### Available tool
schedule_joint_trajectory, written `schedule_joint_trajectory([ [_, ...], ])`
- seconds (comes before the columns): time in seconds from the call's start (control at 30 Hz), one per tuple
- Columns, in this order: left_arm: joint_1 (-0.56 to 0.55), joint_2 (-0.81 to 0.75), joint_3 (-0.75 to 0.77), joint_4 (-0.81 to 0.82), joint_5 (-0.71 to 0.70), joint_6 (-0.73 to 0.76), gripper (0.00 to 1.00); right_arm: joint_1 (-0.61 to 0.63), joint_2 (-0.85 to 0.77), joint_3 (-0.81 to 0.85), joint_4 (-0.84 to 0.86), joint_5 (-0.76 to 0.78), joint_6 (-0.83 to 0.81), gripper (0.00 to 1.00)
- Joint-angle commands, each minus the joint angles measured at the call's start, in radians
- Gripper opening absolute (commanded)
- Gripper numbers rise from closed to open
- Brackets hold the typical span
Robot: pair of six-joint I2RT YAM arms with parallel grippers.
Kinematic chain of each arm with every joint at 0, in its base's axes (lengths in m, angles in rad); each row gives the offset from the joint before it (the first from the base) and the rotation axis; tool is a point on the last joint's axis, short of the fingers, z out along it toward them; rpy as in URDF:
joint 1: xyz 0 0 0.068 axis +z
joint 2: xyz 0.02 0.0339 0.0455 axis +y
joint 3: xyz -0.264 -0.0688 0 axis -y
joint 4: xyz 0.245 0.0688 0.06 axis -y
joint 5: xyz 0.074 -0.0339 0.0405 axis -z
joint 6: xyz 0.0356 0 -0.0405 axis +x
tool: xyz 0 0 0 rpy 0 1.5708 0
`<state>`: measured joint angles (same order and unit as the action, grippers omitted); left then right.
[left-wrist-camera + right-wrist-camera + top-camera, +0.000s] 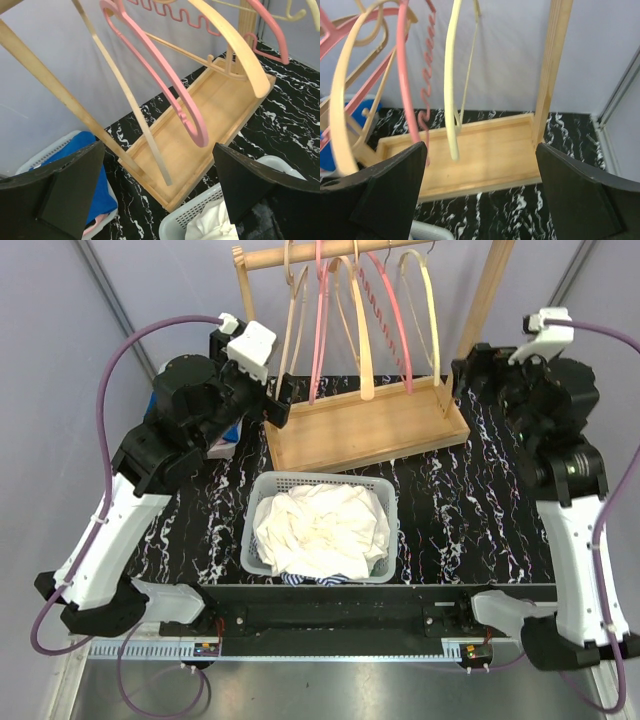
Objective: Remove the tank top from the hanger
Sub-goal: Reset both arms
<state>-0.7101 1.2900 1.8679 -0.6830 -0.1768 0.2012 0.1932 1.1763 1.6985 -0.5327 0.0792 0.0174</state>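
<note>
Black left hand [157,162] and right hand [480,155], both wide open and empty, high beside the wooden rack [370,430]

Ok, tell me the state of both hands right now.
Left hand: open, holding nothing.
Right hand: open, holding nothing.

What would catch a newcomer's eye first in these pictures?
The wooden rack at the back of the table stands out first, hung with bare pink and cream hangers. Next comes the white basket in front of it, near the middle, heaped with crumpled white cloth. No hanger carries any clothing.
</note>
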Motion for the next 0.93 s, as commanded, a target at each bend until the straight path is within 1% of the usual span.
schedule_joint_trajectory([
  [0.0, 0.043, -0.038, -0.028, 0.016, 0.011, -0.040, 0.99, -0.003, -0.145, -0.143, -0.026, -0.081, 0.113, 1.00],
  [0.03, 0.043, -0.052, -0.067, 0.028, 0.028, -0.043, 0.99, -0.003, -0.168, -0.175, -0.020, -0.129, 0.128, 0.99],
  [0.1, 0.043, -0.086, -0.172, 0.055, 0.039, -0.048, 0.99, -0.003, -0.234, -0.272, 0.005, -0.145, 0.142, 1.00],
  [0.17, 0.043, -0.099, -0.213, 0.056, 0.002, -0.065, 0.99, -0.001, -0.265, -0.331, 0.014, -0.156, 0.162, 1.00],
  [0.23, 0.044, -0.124, -0.278, 0.071, -0.013, -0.069, 0.99, -0.001, -0.282, -0.342, -0.016, -0.157, 0.174, 1.00],
  [0.27, 0.047, -0.156, -0.297, 0.092, -0.010, -0.072, 0.99, -0.001, -0.285, -0.349, -0.024, -0.159, 0.176, 1.00],
  [0.4, 0.063, -0.216, -0.354, 0.092, -0.016, -0.075, 0.99, -0.001, -0.303, -0.372, -0.016, -0.188, 0.190, 1.00],
  [0.6, 0.069, -0.305, -0.492, 0.086, -0.009, -0.100, 0.99, 0.015, -0.273, -0.369, -0.012, -0.177, 0.228, 1.00],
  [0.77, 0.069, -0.348, -0.532, 0.080, 0.005, -0.111, 0.99, 0.037, -0.271, -0.375, -0.015, -0.160, 0.224, 1.00],
  [0.9, 0.069, -0.350, -0.535, 0.080, 0.020, -0.094, 0.99, 0.071, -0.273, -0.366, -0.030, -0.110, 0.182, 1.00],
])
